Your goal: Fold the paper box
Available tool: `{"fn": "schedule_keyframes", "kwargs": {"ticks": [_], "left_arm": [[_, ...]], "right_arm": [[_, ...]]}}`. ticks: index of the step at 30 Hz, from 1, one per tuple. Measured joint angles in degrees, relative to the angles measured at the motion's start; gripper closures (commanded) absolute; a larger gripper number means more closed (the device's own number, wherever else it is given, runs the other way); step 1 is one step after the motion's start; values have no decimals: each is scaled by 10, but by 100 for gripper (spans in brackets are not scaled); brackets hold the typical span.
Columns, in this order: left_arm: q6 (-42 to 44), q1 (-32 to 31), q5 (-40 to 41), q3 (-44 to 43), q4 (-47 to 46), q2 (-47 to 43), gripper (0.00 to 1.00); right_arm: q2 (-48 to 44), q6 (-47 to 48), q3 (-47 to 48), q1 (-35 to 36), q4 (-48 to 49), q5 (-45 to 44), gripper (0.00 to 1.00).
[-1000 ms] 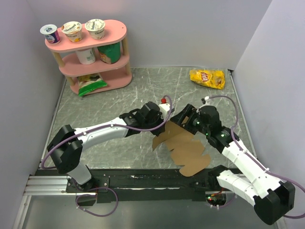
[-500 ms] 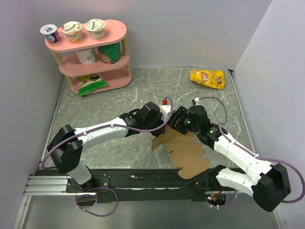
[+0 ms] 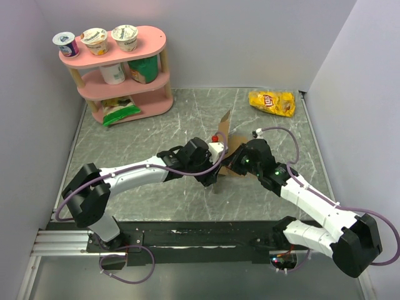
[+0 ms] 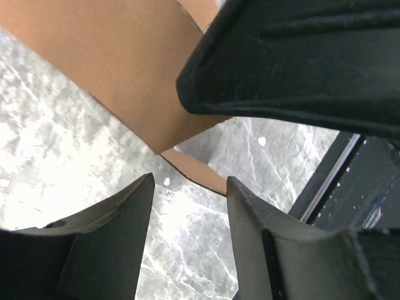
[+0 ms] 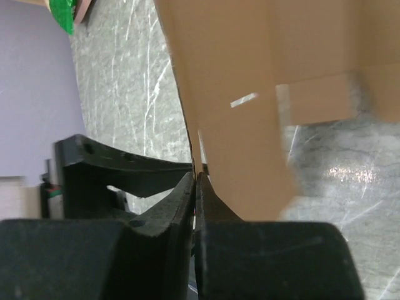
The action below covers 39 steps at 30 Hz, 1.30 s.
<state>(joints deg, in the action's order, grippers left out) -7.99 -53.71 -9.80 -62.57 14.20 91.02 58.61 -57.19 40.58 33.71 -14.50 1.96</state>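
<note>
The paper box (image 3: 225, 130) is a plain brown cardboard sheet, held up on edge in the middle of the table with one flap pointing upward. My right gripper (image 3: 233, 164) is shut on an edge of it. In the right wrist view the fingers (image 5: 187, 194) pinch the sheet's (image 5: 237, 94) thin edge. My left gripper (image 3: 211, 178) stands just left of the sheet and is open. In the left wrist view marble and a strip of cardboard show between its fingertips (image 4: 140, 194), and the strip reaches the right fingertip.
A pink shelf (image 3: 159, 103) with yogurt cups and packets stands at the back left. A yellow chip bag (image 3: 272, 102) lies at the back right. Walls close in both sides, and a black rail (image 3: 187, 234) runs along the near edge.
The sheet lay nearly flat toward the front; it now stands raised. The right gripper has closed on its edge. The left gripper, shut before, has opened and let go.
</note>
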Motion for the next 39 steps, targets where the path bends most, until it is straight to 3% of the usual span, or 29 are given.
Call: {"fn": "schedule_keyframes", "kwargs": {"ticks": [6, 7, 8, 11, 17, 19, 20, 26, 32, 39], "left_arm": [[-12, 0, -11, 4, -6, 2, 45], [-18, 0, -9, 4, -9, 4, 40], [-24, 0, -6, 4, -11, 8, 25], [-44, 0, 3, 8, -18, 15, 17], [-99, -1, 4, 38, -56, 15, 17], [-116, -1, 5, 45, -73, 15, 19], [-127, -1, 5, 48, -82, 15, 26], [-175, -1, 22, 61, -137, 16, 79], [-171, -1, 31, 54, -130, 27, 90], [-125, -1, 9, 19, -68, 30, 92]], "right_arm": [[0, 1, 0, 0, -4, -10, 99], [0, 1, 0, 0, -5, -13, 99], [0, 1, 0, 0, -6, -16, 99], [-4, 0, -1, 0, -7, -24, 100], [-14, -3, -2, 0, -6, -40, 100], [-15, -5, -2, 0, -5, -43, 100], [-15, -5, -3, 0, -3, -45, 100], [-16, -6, -8, 0, 5, -47, 100], [-12, 37, 0, 0, -16, -57, 100], [29, 160, 73, 0, -102, -58, 100]]}}
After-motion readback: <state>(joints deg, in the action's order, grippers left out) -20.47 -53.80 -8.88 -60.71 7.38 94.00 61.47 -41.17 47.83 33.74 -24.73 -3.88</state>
